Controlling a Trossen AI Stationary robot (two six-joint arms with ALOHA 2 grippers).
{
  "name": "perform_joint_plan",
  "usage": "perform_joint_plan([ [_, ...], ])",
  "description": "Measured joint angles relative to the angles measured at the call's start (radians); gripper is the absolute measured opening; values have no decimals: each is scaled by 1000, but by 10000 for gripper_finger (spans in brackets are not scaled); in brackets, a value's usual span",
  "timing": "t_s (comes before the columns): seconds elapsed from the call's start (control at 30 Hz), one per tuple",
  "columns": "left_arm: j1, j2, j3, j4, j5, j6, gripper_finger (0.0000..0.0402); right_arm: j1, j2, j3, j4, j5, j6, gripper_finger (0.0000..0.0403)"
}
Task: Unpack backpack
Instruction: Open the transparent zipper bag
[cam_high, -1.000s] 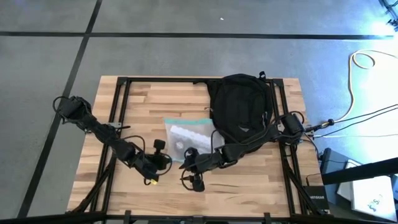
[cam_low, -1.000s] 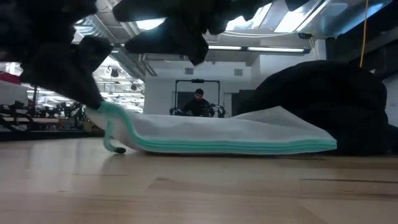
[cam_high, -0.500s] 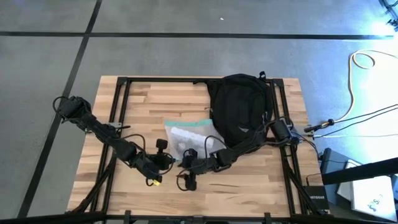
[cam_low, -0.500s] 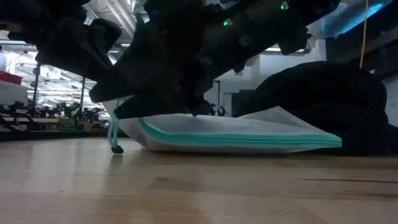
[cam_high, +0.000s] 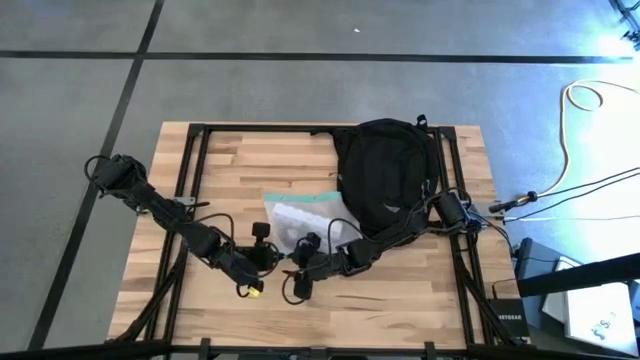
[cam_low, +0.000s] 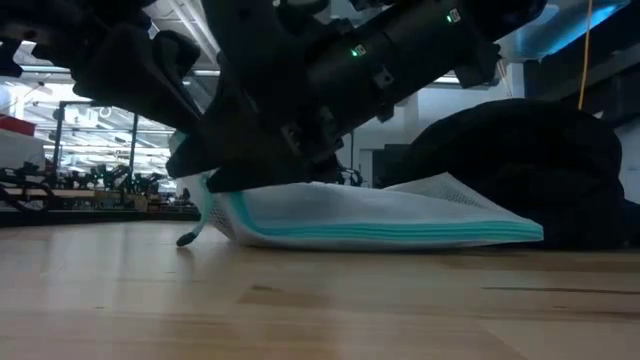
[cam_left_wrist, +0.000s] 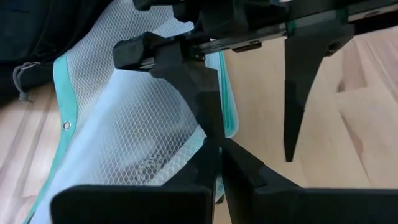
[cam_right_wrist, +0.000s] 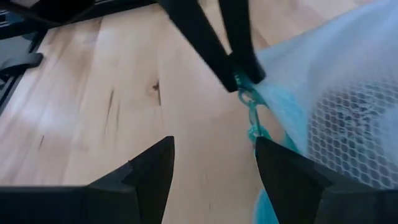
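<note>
Evenly and softly lit from above in the high view, with only faint shadows on the pale wooden plank table (cam_high: 250, 160). Bright bluish glare at two o'clock on the grey concrete floor (cam_high: 80, 100). Strongly backlit in the low view: blown-out white ceiling light strips (cam_low: 250, 40) at ten to eleven o'clock, dark arms reduced to near silhouettes, large black fabric backpack (cam_low: 530, 170) without visible detail. Nearest stretch of table out of focus at six o'clock; distant room sharper. Small green indicator lights glowing on the arm. Bright, even light in both wrist views; soft blur across the right wrist view, near dark fingers (cam_right_wrist: 149, 168) unfocused. Crisp weave on the white mesh, teal-edged pouch (cam_left_wrist: 130, 124).
</note>
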Motion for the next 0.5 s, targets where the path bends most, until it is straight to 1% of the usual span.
perform_joint_plan([
  [0.1, 0, 0, 0, -3, 0, 13, 0, 1, 0, 0, -4, 19, 16, 209],
  [0.33, 0, 0, 0, -5, 3, 14, 0, 0, -2, 1, -72, 23, 11, 209],
  [0.5, 2, 0, 0, -4, 4, 21, 0, 0, -2, -1, -51, 46, 12, 209],
])
